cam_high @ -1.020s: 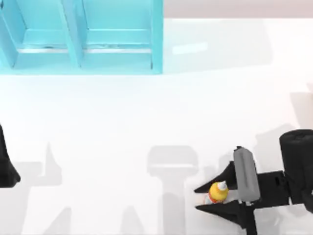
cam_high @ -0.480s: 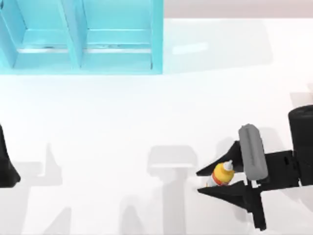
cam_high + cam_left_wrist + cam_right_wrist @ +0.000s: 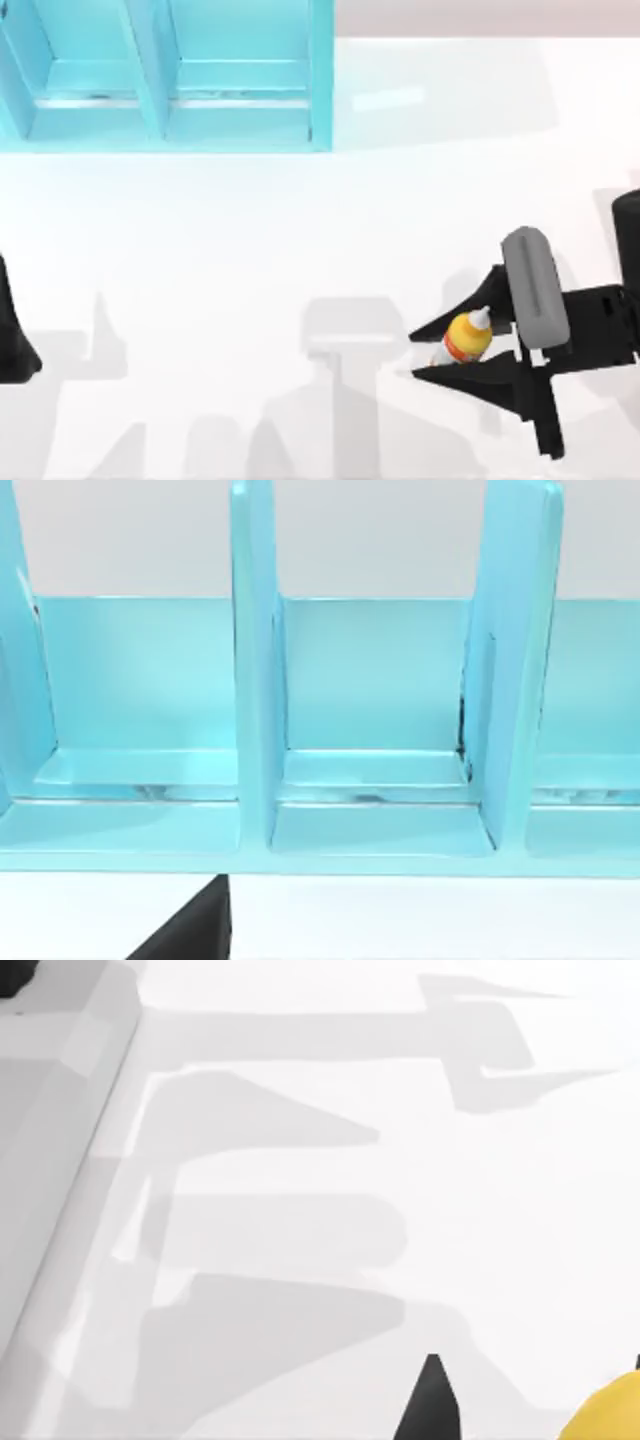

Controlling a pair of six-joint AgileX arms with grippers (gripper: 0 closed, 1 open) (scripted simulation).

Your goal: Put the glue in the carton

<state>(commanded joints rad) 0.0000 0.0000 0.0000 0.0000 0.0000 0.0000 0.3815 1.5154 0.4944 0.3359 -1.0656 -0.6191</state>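
The right pincer (image 3: 432,352) sits at the tabletop's (image 3: 300,230) lower right in the top view, its two black fingers (image 3: 460,312) pointing toward the left and closed on the glue (image 3: 467,336). The glue is a small yellow bottle with a white nozzle cap and a red-and-white band round its body; it is held between the fingers, tilted so that the cap points up and to the right in the top view. Its shadow lies on the white tabletop just beside it. A grey block (image 3: 534,288) is mounted on the right arm's wrist behind the fingers.

In the right wrist view, one black fingertip (image 3: 428,1405) and a yellow edge of the glue (image 3: 606,1412) show low in the picture, above the white tabletop (image 3: 400,1110) crossed by grey shadows.

The rack (image 3: 170,75) is a light blue open box with upright dividers, standing at the upper left of the tabletop, well apart from the glue. The left wrist view looks straight into it: three compartments side by side, split by two blue dividers (image 3: 252,670).

The left arm (image 3: 14,330) is parked at the left edge of the tabletop, and I cannot tell whether its pincer is wide or narrow.
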